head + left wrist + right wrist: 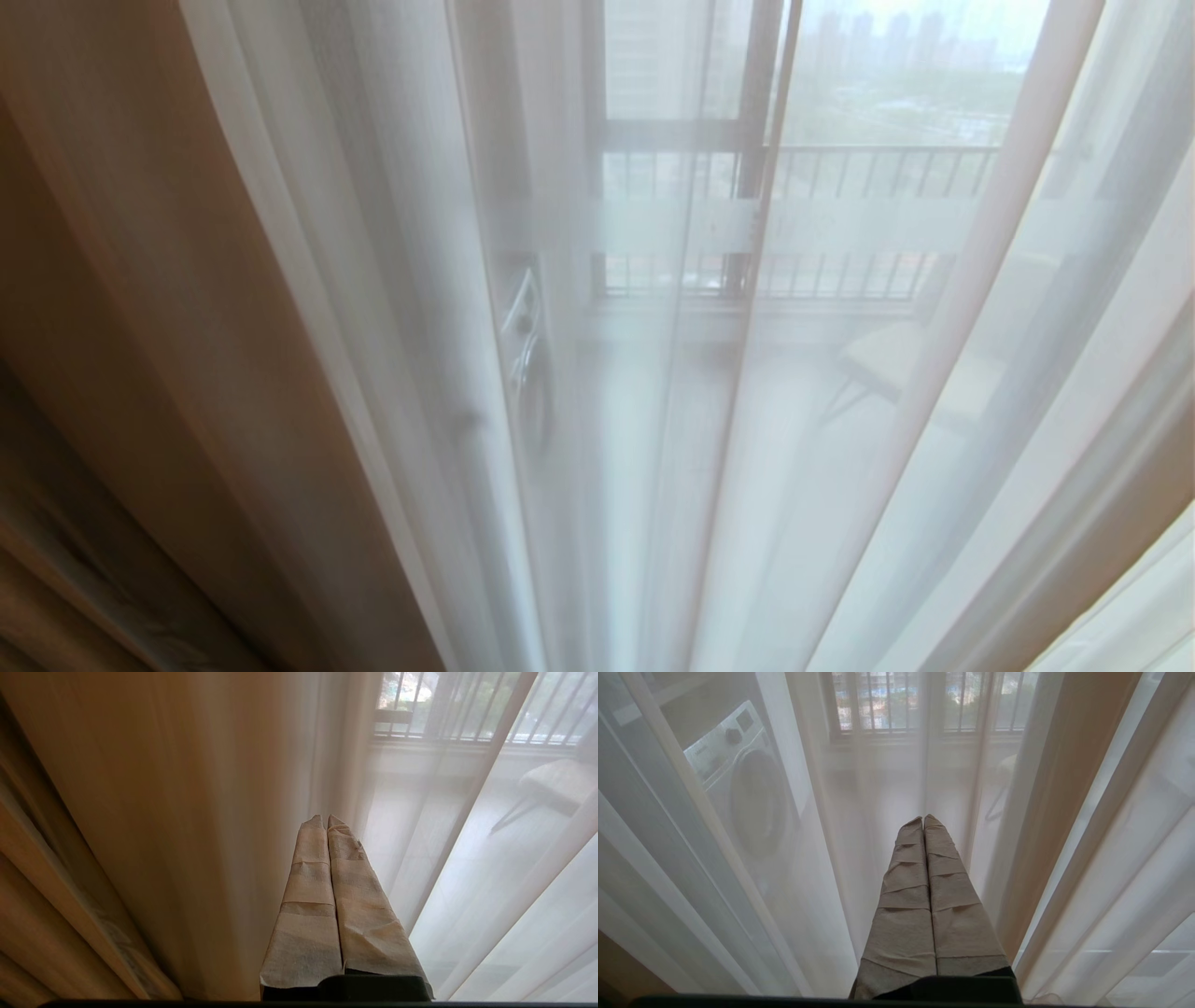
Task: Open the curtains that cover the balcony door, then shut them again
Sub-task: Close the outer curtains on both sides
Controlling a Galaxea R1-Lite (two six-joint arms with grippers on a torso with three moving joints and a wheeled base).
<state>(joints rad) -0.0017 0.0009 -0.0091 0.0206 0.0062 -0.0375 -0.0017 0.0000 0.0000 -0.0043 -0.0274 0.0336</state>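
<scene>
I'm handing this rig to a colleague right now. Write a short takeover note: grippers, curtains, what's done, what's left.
Left gripper: shut, empty, pointing at the edge of the beige drape.
Right gripper: shut, empty, facing the sheers.
Sheers hang drawn across the balcony door; beige drape at the left.
Done: nothing that shows; neither gripper holds fabric.
Left: open the curtains, then close them again.

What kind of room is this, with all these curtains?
Probably a home, at a balcony door. White sheer curtains hang across the glass; through them show a washing machine, a railing and a chair, with tall city buildings far off.
</scene>
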